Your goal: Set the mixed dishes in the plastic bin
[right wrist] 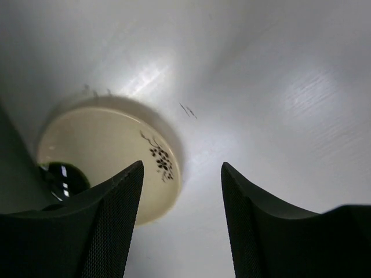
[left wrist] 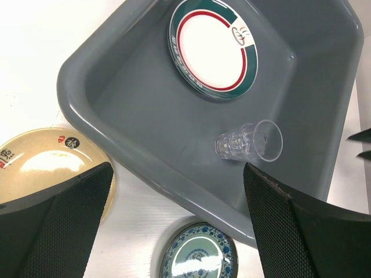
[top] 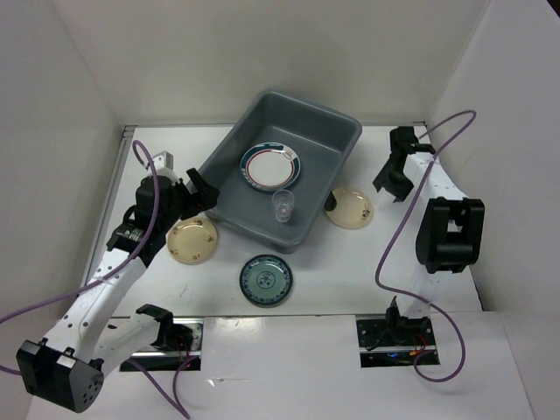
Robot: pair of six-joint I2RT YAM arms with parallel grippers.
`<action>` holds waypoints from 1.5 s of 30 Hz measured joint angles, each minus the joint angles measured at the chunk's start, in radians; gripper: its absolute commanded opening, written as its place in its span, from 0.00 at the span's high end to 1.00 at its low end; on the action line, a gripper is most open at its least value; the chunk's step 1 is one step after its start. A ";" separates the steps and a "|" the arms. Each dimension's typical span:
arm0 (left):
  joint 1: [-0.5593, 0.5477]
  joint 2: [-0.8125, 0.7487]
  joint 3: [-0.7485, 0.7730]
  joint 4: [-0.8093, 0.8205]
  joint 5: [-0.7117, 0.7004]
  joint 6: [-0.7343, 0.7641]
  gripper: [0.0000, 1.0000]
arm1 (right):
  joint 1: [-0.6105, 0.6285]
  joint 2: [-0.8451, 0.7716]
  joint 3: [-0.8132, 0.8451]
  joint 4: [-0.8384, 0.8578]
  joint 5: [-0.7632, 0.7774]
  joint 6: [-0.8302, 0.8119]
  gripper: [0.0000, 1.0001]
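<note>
Grey plastic bin [top: 325, 131] sits mid-table, turned at an angle, toward the far wall. On its floor lies a white plate with green and red rim bands [top: 270, 166] [left wrist: 211, 46]. The left wrist view hints at a second rim beneath it, but I cannot be sure. A tiny clear cup [top: 283, 206] [left wrist: 249, 142] is also in the bin, near the near wall and apart from the plate. It looks upright from above.

Three dishes are outside the bin, on the white table [top: 350, 271]:
- Left beige plate [top: 192, 239] [left wrist: 40, 162], just beside the bin's left wall, with small red and black marks on its face.
- Teal patterned plate [top: 266, 280] [left wrist: 200, 255], in front of the bin's near corner.
- Right beige plate [top: 354, 210] [right wrist: 110, 145], just beside the bin's right wall, with a dark sprig motif. A small dark glossy round thing [top: 332, 203] [right wrist: 62, 179] sits at the plate's bin-side edge; I cannot identify it.

Left gripper [top: 199, 192] [left wrist: 177, 171]: fingers [left wrist: 64, 226] spread wide with nothing between them. It hangs over the bin's left rim, next to the left beige plate and touching neither.

Right gripper [top: 391, 179] [right wrist: 182, 168]: fingers [right wrist: 261, 231] apart, nothing held. It is above bare table, just right of the right beige plate and clear of it.
</note>
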 measured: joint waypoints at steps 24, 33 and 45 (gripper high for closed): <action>0.000 0.008 0.000 0.024 0.000 0.001 0.00 | -0.021 -0.006 -0.396 0.258 -0.376 0.122 0.60; 0.000 0.019 0.000 0.032 0.002 0.007 0.00 | -0.021 -0.095 -0.529 0.405 -0.378 0.195 0.70; 0.000 0.020 0.000 0.035 0.019 0.007 0.00 | -0.022 -0.145 -0.610 0.547 -0.356 0.246 0.97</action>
